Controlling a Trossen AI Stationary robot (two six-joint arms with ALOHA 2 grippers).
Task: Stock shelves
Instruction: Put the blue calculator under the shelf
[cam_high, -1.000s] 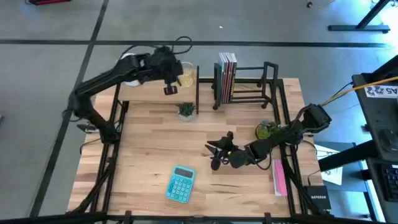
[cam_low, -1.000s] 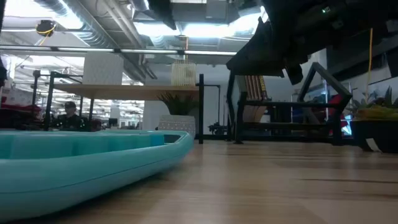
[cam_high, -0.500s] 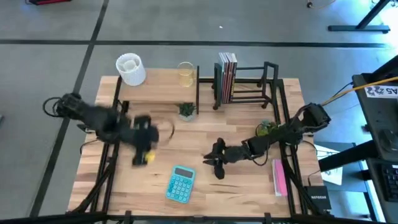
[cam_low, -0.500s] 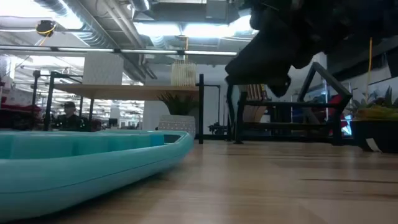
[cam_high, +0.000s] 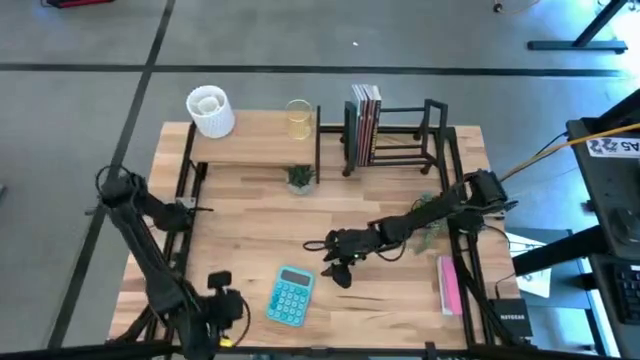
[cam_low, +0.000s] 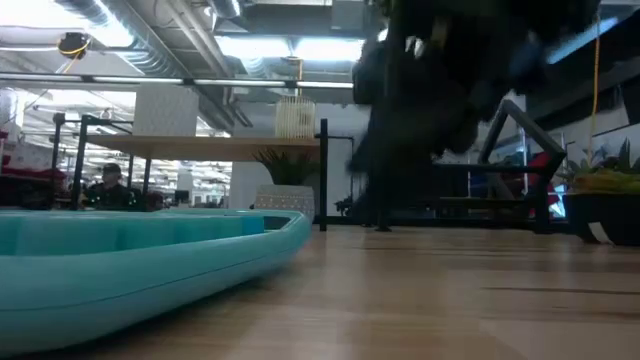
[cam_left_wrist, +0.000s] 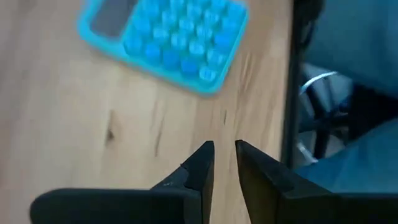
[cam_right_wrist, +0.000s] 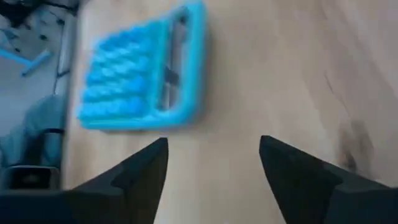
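The shelves stand at the table's far edge. The light-wood shelf (cam_high: 255, 143) carries a white ribbed cup (cam_high: 209, 110) and a glass (cam_high: 298, 118), with a small plant (cam_high: 299, 177) below it. The black rack (cam_high: 400, 140) holds upright books (cam_high: 365, 122). A teal calculator (cam_high: 290, 297) lies flat near the front edge. My right gripper (cam_high: 335, 265) hangs open just right of the calculator (cam_right_wrist: 143, 71), touching nothing. My left gripper (cam_high: 232, 303) sits at the near left corner; its fingers (cam_left_wrist: 202, 163) are a narrow gap apart with nothing between them.
A pink book (cam_high: 449, 283) lies by the right edge. A green potted plant (cam_high: 430, 208) stands beside the right arm. In the low view the calculator (cam_low: 150, 260) fills the foreground and the blurred right arm (cam_low: 430, 110) hangs before the rack.
My left arm has pulled back from the wooden shelf and swung down to the table's near left corner; the glass stays on the shelf. My right gripper has moved toward the table's left, nearer the calculator.
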